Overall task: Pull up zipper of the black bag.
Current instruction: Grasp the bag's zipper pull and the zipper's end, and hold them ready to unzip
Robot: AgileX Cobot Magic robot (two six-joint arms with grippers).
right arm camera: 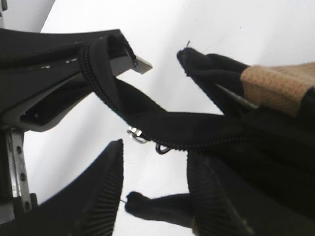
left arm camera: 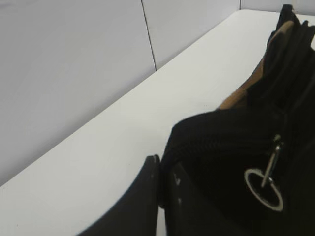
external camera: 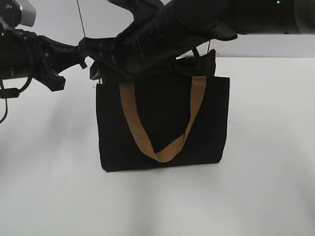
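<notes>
Two black arms meet over a smooth white table (external camera: 266,147) backed by a pale panelled wall (left arm camera: 74,59). On it stands the black bag (external camera: 162,123), woven fabric, rectangular, with a tan webbing strap (external camera: 162,147) looped down its front. The left gripper (left arm camera: 160,189), jaws pressed together, pinches the bag's end beside the zipper (left arm camera: 268,179) with its silver ring pull. The right gripper (right arm camera: 152,196), ribbed jaws spread, straddles the toothed zip line.

A plain white table (external camera: 266,196) fills the lower part of the exterior view — smooth, matte, with soft grey shadow on it. Behind it stands a pale grey wall (external camera: 59,19). In the left wrist view the table's far edge runs on a slant against the wall panels (left arm camera: 74,64), and a thin dark vertical seam (left arm camera: 149,34) divides two of them.
</notes>
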